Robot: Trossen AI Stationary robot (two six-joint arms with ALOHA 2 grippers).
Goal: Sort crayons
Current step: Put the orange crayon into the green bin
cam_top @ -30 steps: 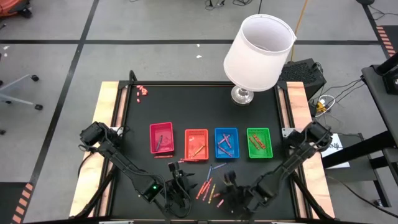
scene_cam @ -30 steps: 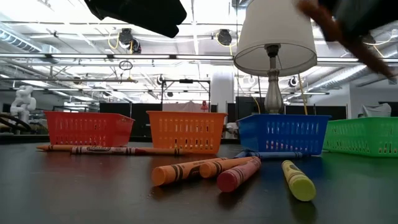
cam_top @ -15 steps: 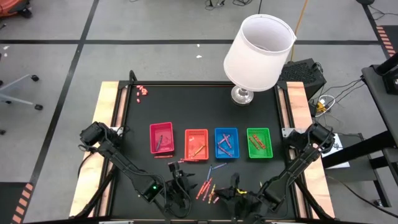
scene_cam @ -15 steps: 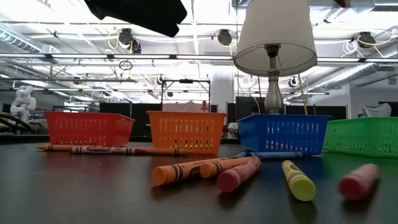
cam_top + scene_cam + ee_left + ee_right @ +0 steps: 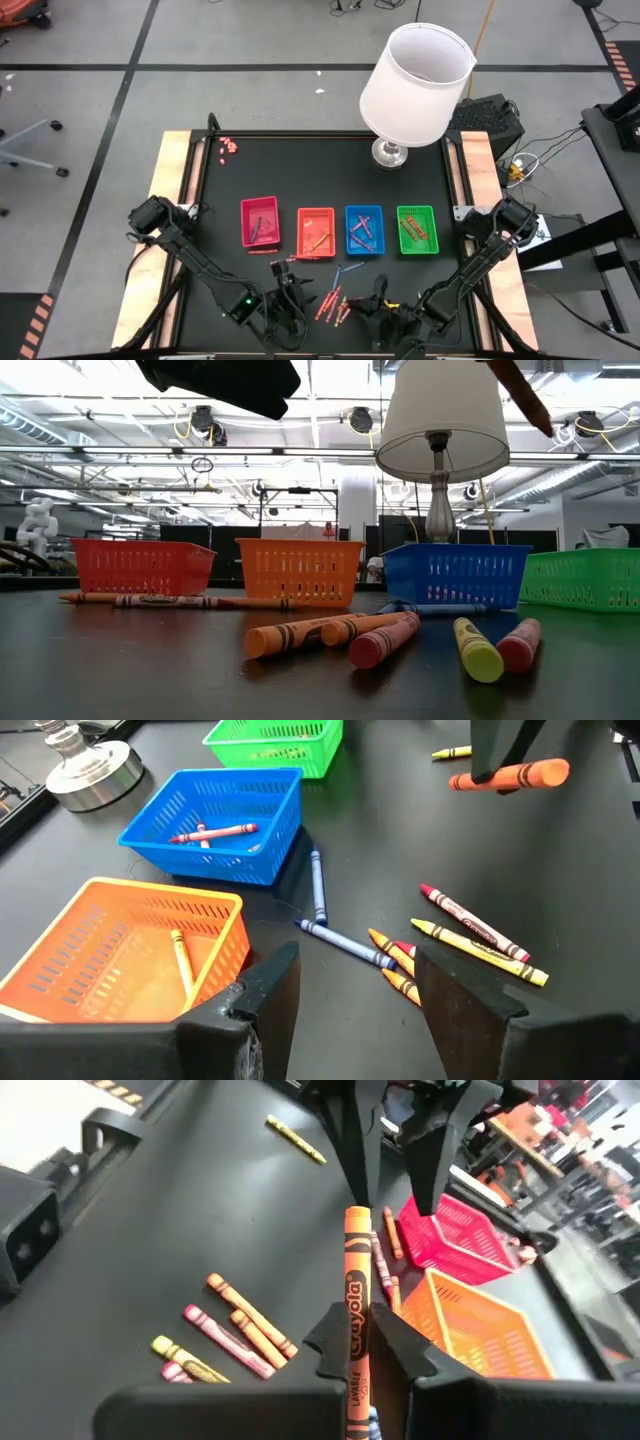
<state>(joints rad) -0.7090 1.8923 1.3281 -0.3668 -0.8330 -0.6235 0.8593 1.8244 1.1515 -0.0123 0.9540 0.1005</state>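
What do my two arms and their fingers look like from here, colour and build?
Both arms are dark, slim and jointed. The left arm shows a small green light near its wrist. The left gripper has broad, flat black fingers; the right gripper has black fingers too.

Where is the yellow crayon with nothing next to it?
In the left wrist view, the yellow crayon lies alone on the black table, beyond the orange crayon held by the right gripper.

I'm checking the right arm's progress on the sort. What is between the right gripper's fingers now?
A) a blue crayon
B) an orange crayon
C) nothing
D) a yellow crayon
B: in the right wrist view the right gripper is shut on an orange crayon, lifted above the table, and the left wrist view shows the same crayon pinched by dark fingers.
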